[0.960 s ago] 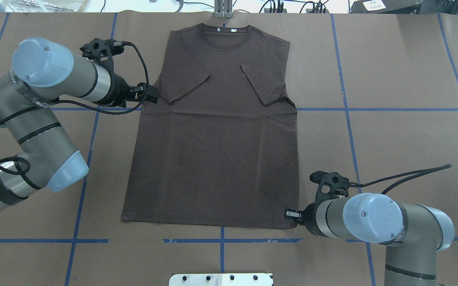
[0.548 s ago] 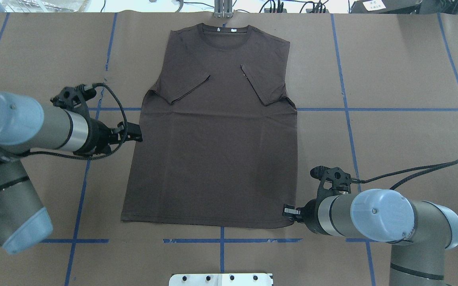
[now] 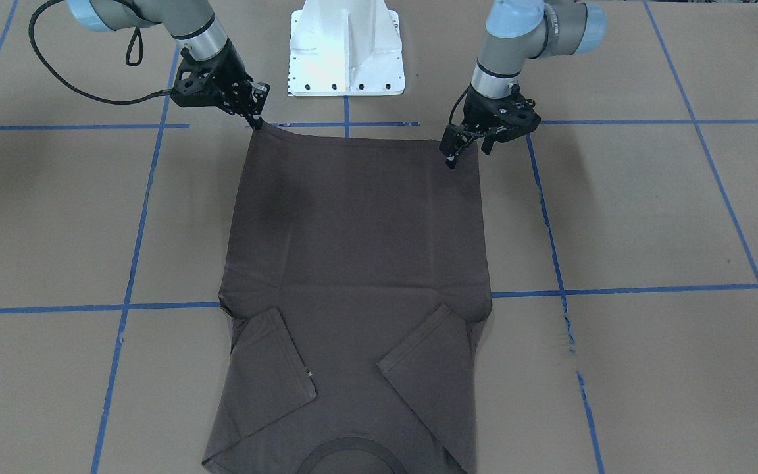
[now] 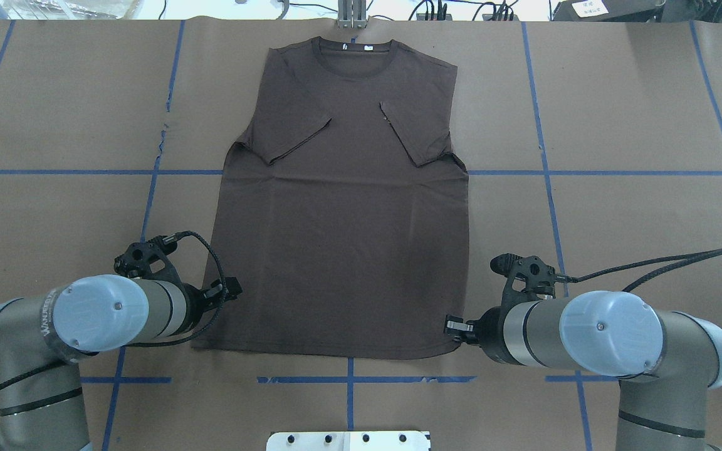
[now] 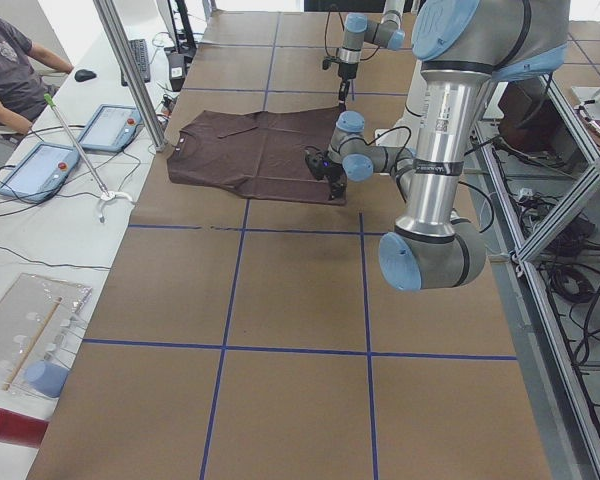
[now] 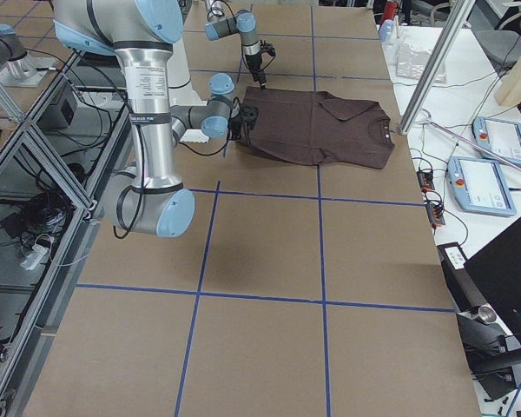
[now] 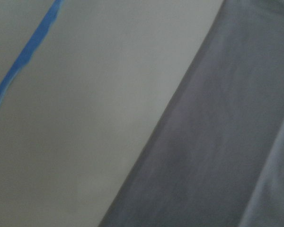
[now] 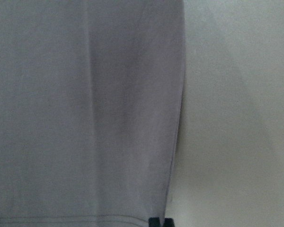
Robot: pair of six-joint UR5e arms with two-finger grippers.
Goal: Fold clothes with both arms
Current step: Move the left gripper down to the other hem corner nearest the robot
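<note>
- Well, the T-shirt (image 4: 342, 250) lay flat on the brown table (image 4: 618, 219), its collar (image 4: 353, 53) at the far end from me and its hem (image 4: 317, 352) close to me;
- both sleeves (image 4: 292, 134) were already folded in over the chest, so I think the first small folds were done;
- my right claw (image 3: 258, 122) was at the hem corner on my right side; its fingers looked pinched together on the cloth there, and the corner seemed a bit pulled up to it;
- my left claw (image 3: 466, 157) hung over the other hem corner; its fingers looked spread apart, with nothing held;
- my left wrist view showed only the shirt's edge and bare table, all blurry, and no fingers;
- so I judged the big fold was not yet started; the body of the shirt was all spread out;
- what was left, I think: grab the second corner, lift both corners together, carry the hem up toward the collar, then maybe fold once more.
</note>
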